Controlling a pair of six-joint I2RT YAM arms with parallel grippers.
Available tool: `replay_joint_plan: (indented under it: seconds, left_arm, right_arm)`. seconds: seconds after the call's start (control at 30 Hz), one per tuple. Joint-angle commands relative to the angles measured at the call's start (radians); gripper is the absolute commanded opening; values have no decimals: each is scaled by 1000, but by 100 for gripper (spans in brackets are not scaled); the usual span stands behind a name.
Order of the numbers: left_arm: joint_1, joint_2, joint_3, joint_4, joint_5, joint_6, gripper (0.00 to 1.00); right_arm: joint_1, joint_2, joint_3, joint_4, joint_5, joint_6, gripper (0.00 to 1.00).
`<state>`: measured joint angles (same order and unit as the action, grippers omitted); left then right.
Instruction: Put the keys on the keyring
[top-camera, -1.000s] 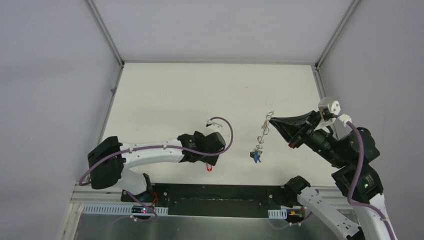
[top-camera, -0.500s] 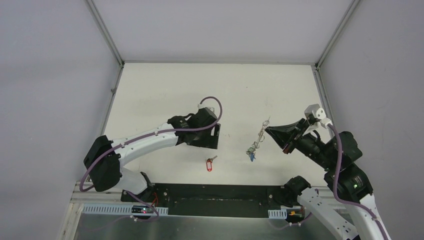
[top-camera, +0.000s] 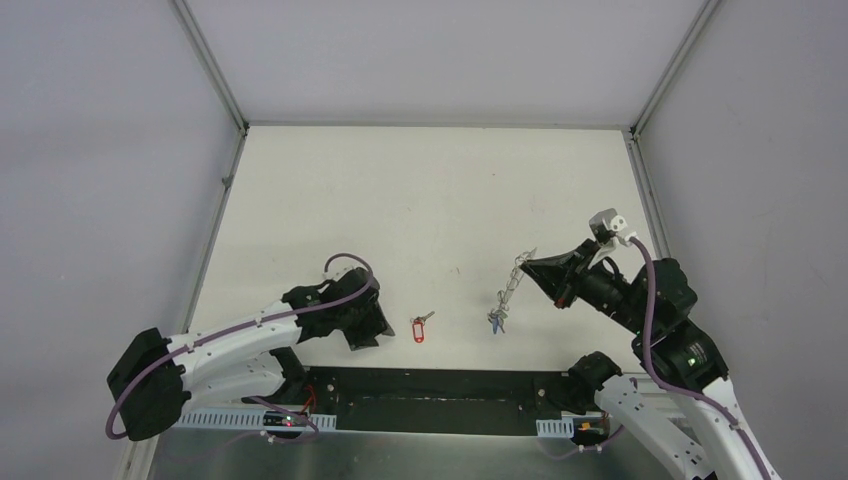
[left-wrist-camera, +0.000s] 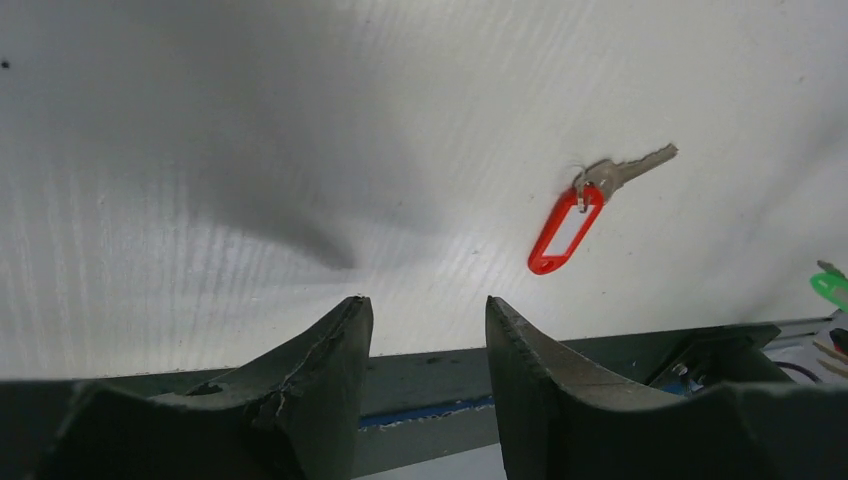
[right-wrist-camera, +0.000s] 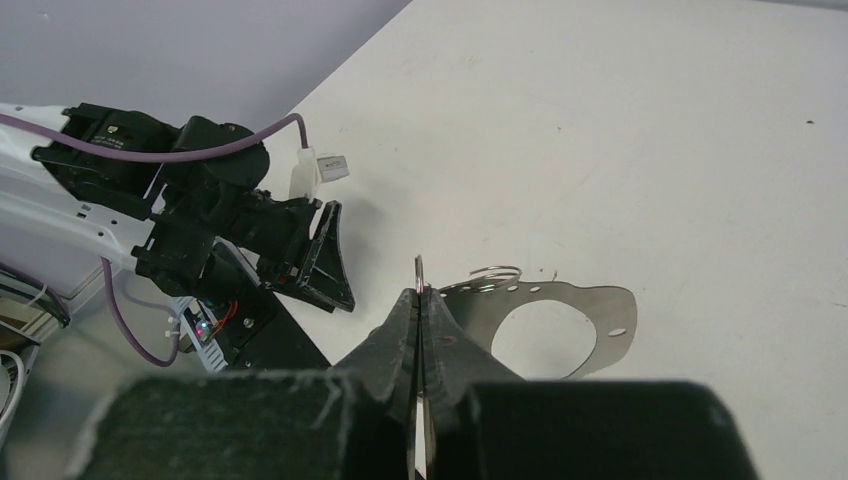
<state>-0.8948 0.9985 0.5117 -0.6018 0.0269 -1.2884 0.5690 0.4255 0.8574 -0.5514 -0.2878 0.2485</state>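
- Keyring (right-wrist-camera: 418, 272) is pinched by its thin wire between the shut fingers of the right gripper (right-wrist-camera: 421, 296). The gripper holds it above the table (top-camera: 400, 190), so what is already on it can hang free. In the right wrist view the wire shows only edge-on.
- From the ring a short string of metal pieces hangs toward the near edge and ends in a blue-headed key (top-camera: 495, 319). Whether this key touches the surface, I cannot tell.
- A shiny flat metal piece with holes (right-wrist-camera: 595, 300) sits just behind the right fingers. What it is, I cannot tell.
- One red-tagged key (left-wrist-camera: 566, 222) lies flat on the table, apart from the ring, between the two grippers.
- The left gripper (left-wrist-camera: 425, 310) is empty, its jaws moderately open. It is low near the front edge, with the red-tagged key ahead and to its right.
- I judge that the ring is held raised but is being lowered so the left arm can fetch the red-tagged key. A key lying flat gives little to grip and may slide away.
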Motion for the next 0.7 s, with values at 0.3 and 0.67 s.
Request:
replay_joint_plan:
  seconds: [0.3,0.67]
  left_arm:
    - [10,4,36,73,1,-98,45]
    - [37,269,192,80,89,5,42]
  right_arm:
    - [-3,20,-45,66,-6,64,0]
    - [-3,26,-29,42,-10,62,0]
